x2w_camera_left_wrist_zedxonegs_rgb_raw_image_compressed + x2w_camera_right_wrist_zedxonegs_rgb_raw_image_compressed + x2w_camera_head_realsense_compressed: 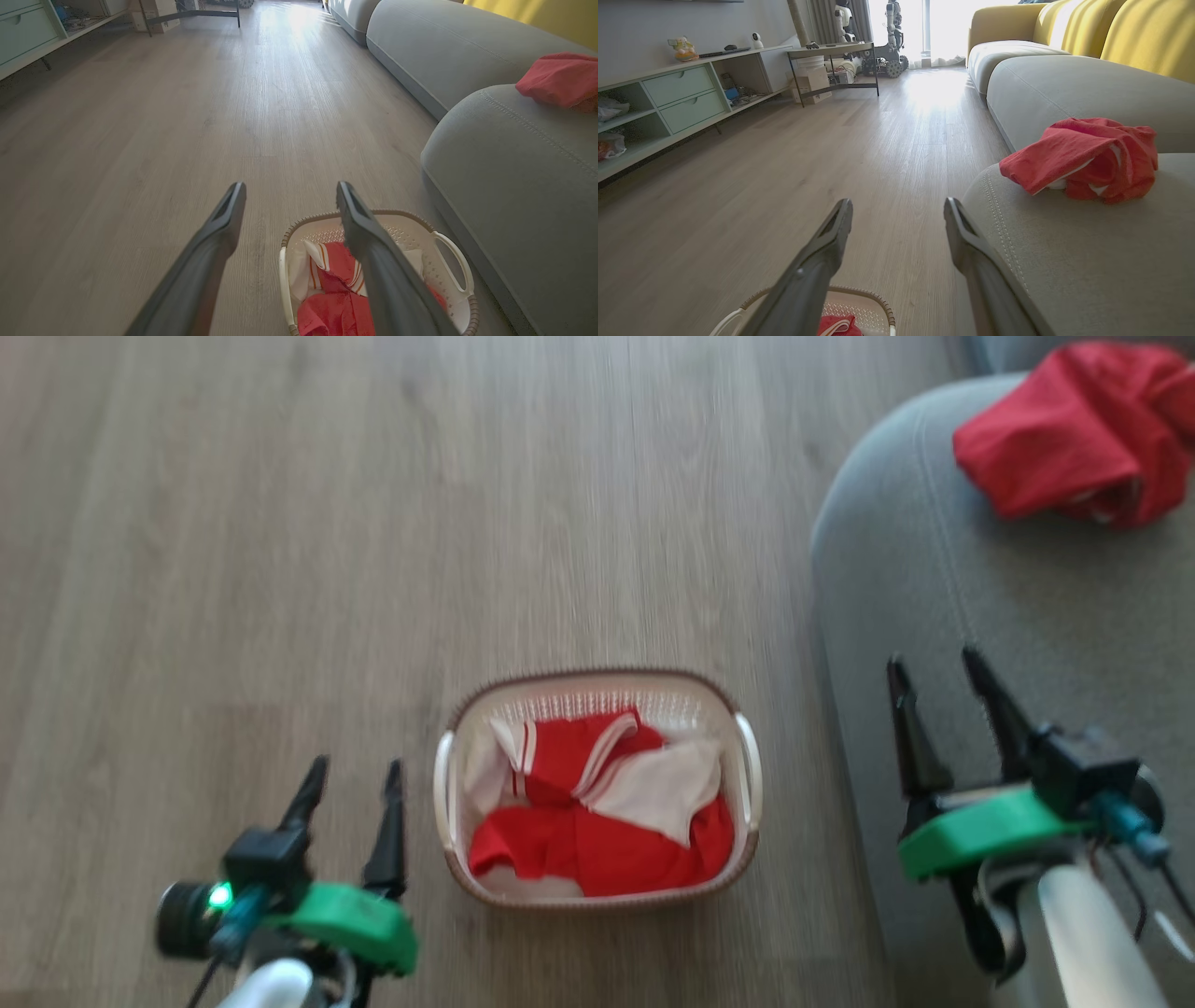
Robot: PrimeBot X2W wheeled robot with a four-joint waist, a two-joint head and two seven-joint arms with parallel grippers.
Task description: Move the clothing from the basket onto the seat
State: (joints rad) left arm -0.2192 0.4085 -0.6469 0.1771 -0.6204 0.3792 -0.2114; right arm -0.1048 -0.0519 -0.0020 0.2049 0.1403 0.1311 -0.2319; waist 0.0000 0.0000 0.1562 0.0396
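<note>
The white basket (pixel 749 775) with a brown rim stands on the wood floor, holding red and white clothing (pixel 597 812). One red garment (pixel 1074 429) lies crumpled on the grey seat (pixel 980 616) at the far right. My left gripper (pixel 353 775) is open, left of the basket and above the floor. My right gripper (pixel 938 672) is open too, hanging over the seat's front edge. In the left wrist view the basket (pixel 448 261) and its clothing (pixel 334 303) sit partly behind the right finger. The right wrist view has the red garment (pixel 1083 158) on the seat (pixel 1087 261).
Grey wood floor (pixel 373 523) stretches to the left and beyond the basket. A pale green shelf unit (pixel 668 102) and a small table (pixel 831 51) stand far across the room. A yellow sofa back (pixel 1134 32) rises behind the seat.
</note>
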